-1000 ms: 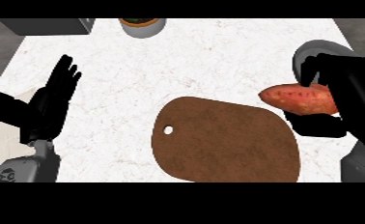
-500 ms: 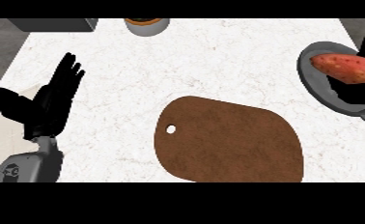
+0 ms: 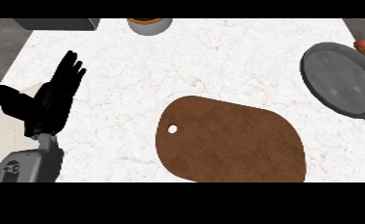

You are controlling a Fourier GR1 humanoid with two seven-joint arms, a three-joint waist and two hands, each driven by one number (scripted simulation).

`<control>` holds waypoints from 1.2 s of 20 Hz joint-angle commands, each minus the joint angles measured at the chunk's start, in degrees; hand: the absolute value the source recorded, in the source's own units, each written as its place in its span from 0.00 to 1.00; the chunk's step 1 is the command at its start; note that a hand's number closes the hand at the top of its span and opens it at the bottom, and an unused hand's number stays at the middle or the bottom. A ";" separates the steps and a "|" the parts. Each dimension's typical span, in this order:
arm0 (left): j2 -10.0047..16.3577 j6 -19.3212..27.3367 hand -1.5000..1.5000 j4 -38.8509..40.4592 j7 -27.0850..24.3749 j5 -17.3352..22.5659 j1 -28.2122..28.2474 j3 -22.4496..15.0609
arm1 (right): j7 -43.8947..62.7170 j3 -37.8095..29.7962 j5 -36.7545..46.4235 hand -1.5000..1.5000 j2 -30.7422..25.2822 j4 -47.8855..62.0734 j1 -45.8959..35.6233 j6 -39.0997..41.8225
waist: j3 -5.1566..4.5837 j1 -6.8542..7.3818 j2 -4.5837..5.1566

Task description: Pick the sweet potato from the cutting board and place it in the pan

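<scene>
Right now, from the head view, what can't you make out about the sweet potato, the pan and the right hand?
The sweet potato: only an orange sliver at the head view's right edge; the rest is cut off, so what holds it is unknown.
The right hand: outside the head view.
The pan: its right side is cut off by that edge.
The cup at the top edge: partly cut off, contents unclear.

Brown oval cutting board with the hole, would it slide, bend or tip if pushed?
The brown oval cutting board lies flat on the white marbled counter, so it would probably slide rather than tip. It looks thin with a clean outline, so likely stiff, not floppy. The small hole might help a fingertip catch it.
</scene>
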 commanded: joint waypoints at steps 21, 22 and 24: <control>-1.02 -0.62 0.50 2.37 -0.69 -0.86 -3.10 -0.50 | -16.46 -2.26 1.75 0.00 -6.08 60.40 -13.38 -18.24 | 0.20 2.00 1.11; -0.86 -0.93 0.50 -2.04 1.67 0.14 -1.72 -0.89 | -18.78 -3.59 0.59 0.00 -10.50 61.22 -13.54 -14.88 | 0.27 2.56 1.03; -2.71 1.51 0.50 -1.68 0.97 -2.39 -1.24 -2.43 | -19.96 -4.91 -1.12 0.00 -8.57 61.35 -14.43 -16.93 | 0.23 2.07 0.82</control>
